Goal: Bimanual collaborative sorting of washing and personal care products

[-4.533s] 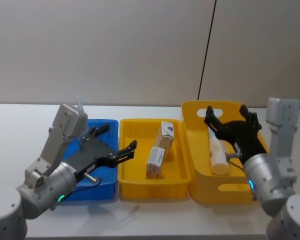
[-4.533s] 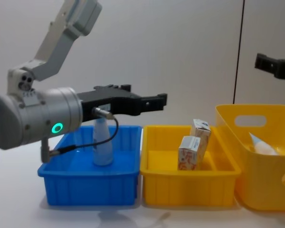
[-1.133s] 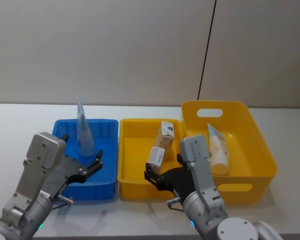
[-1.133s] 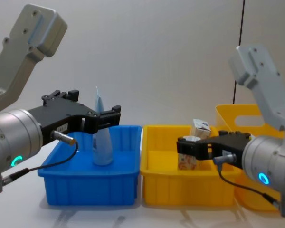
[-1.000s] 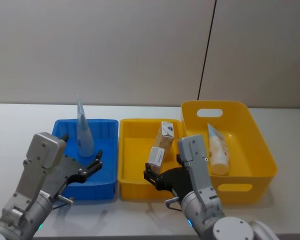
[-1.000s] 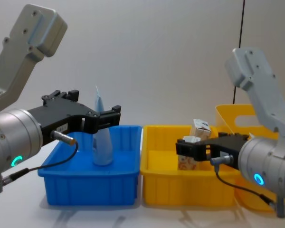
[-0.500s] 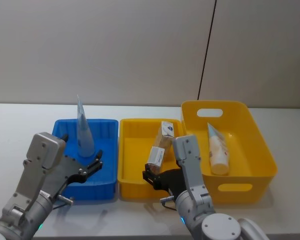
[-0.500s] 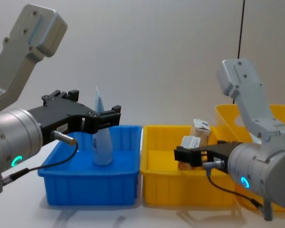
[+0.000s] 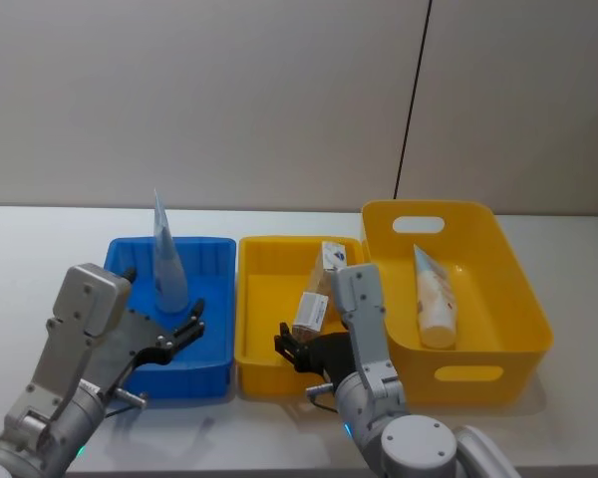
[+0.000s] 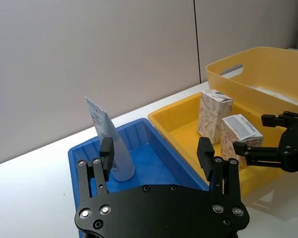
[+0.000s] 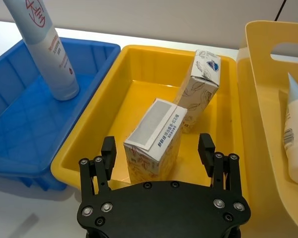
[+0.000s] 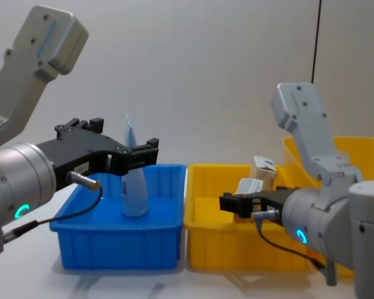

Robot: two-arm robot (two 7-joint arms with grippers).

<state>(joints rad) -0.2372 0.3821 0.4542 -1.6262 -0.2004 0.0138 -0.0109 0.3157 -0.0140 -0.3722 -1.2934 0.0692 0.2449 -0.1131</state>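
Since the earlier frames the right end effector has swung away from the deep yellow basket and come down low at the near rim of the yellow tray, edging a little further leftward along that rim in the last half second. Its fingers are spread wide and hold nothing; the wrist view shows the nearer carton standing between them, not yet touched. That carton sits inside the tray, leaning beside the taller carton further back in the same tray. A judgement only: the right arm looks lined up to close on the nearer carton, so the pick is at approach stage.

Meanwhile the left end effector has drawn back from above the tray's left neighbour, the blue bin, and hangs at that bin's near side, fingers apart and empty. One squeeze tube stands upright on its cap in the blue bin, left of the tray; another tube lies in the basket to the tray's right. All bins rest on the white bench.
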